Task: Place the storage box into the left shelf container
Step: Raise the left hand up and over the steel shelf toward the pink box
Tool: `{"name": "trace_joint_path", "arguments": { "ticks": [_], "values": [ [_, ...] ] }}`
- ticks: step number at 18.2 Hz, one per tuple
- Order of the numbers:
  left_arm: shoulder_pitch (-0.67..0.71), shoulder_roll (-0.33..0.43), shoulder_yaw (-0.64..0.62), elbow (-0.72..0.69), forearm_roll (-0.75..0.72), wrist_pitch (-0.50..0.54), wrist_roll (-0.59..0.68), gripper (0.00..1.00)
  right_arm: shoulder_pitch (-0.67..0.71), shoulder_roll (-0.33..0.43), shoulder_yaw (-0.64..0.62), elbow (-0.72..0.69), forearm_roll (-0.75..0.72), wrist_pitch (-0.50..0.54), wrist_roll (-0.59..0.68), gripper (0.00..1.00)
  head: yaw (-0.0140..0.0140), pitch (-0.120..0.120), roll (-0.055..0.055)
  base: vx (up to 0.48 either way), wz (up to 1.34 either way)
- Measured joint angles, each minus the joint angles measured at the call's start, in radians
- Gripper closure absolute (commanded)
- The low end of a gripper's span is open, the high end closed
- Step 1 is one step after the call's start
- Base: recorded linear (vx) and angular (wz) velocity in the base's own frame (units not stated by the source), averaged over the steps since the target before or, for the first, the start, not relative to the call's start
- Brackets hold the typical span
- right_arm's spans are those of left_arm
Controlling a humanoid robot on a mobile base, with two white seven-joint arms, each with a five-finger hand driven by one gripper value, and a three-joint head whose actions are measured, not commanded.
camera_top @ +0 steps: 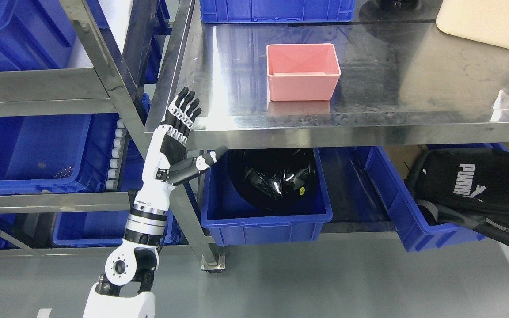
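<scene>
Pink storage box point(303, 72) sits upright on steel table point(413, 88); left hand point(179, 137) is raised at the table's front-left corner, fingers extended, thumb splayed, holding nothing

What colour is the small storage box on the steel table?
Pink; the storage box shows best in the head view.

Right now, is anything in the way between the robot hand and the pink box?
Nothing sits on the table between them. The left robot hand is open, raised at the table's front left corner, and the pink box stands to its right on bare steel. Only the table edge itself lies along that path.
</scene>
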Motion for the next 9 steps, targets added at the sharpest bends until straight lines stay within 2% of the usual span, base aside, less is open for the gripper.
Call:
{"name": "trace_joint_path", "arguments": {
  "ticks": [3, 6, 9],
  "values": [
    [-0.023, 0.0, 0.002, 0.001, 0.0, 0.018, -0.001, 0.0, 0.0, 0.0, 0.0, 0.0, 0.0, 0.0, 0.0, 0.0, 0.0, 0.0, 0.0, 0.0, 0.0],
    [-0.099, 0.0, 0.017, 0.009, -0.004, 0.113, -0.018, 0.0, 0.0, 0.0, 0.0, 0.0, 0.0, 0.0, 0.0, 0.0, 0.0, 0.0, 0.0, 0.0, 0.0],
    [-0.255, 0.016, 0.028, 0.053, -0.079, 0.159, -0.152, 0.02, 0.0, 0.0, 0.0, 0.0, 0.0, 0.0, 0.0, 0.0, 0.0, 0.0, 0.0, 0.0, 0.0]
  ]
}}
